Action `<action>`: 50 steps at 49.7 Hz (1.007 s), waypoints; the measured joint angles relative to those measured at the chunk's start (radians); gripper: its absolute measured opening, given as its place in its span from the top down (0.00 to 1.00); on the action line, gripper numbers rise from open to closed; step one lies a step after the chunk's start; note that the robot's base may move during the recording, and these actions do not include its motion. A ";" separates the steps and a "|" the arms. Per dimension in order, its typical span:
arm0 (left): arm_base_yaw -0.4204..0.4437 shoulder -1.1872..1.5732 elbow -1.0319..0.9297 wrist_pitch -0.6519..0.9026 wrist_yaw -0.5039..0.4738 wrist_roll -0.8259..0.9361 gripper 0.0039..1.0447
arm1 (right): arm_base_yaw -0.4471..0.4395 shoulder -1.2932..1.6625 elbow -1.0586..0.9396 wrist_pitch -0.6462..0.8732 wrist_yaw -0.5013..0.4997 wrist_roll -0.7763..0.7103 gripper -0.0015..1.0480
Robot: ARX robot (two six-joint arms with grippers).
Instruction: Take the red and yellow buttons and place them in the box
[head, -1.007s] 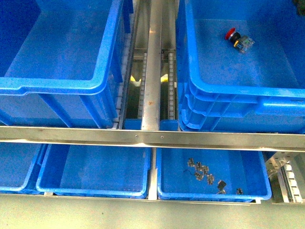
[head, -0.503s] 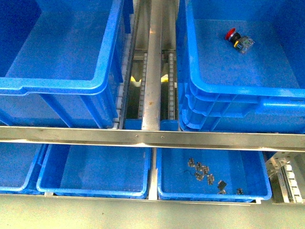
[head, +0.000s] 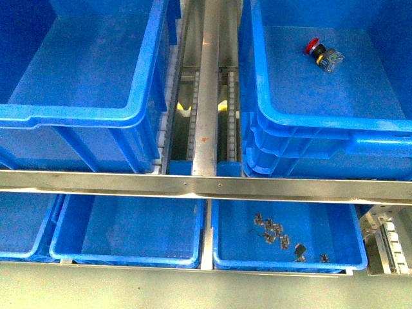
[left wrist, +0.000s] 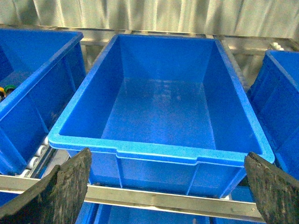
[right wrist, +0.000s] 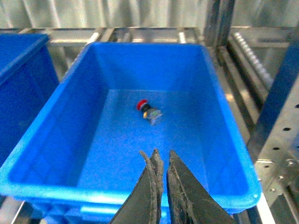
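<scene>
Red button (head: 313,46) lay in the box (head: 335,125) at 1 o'clock, so probably delivered already. Right tool (right wrist: 162,155) hung by its near rim, clenched on nothing. Left tool (left wrist: 167,154) gaped released, facing the bare crate (head: 77,112) at 10 o'clock.

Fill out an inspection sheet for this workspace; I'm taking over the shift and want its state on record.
Surface: metal rack rail, crates above, trays below.
Job's things: red button lies on the floor of the right crate; left crate empty; no yellow button clearly seen.
Clutter: small metal parts in the lower right tray.
Grippers: left gripper open, empty; right gripper shut, empty, facing the right crate.
Cables: nothing seen.
Surroundings: roller track between the crates; corrugated wall behind.
</scene>
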 joint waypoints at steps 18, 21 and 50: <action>0.000 0.000 0.000 0.000 0.000 0.000 0.07 | -0.046 -0.272 -0.024 -0.235 -0.023 0.000 0.97; 0.000 0.000 0.000 0.000 0.000 0.000 0.07 | -0.046 -0.330 -0.024 -0.287 -0.023 0.000 0.97; 0.000 0.000 0.000 0.000 0.000 0.000 0.07 | -0.046 -0.613 -0.024 -0.558 -0.023 0.000 0.97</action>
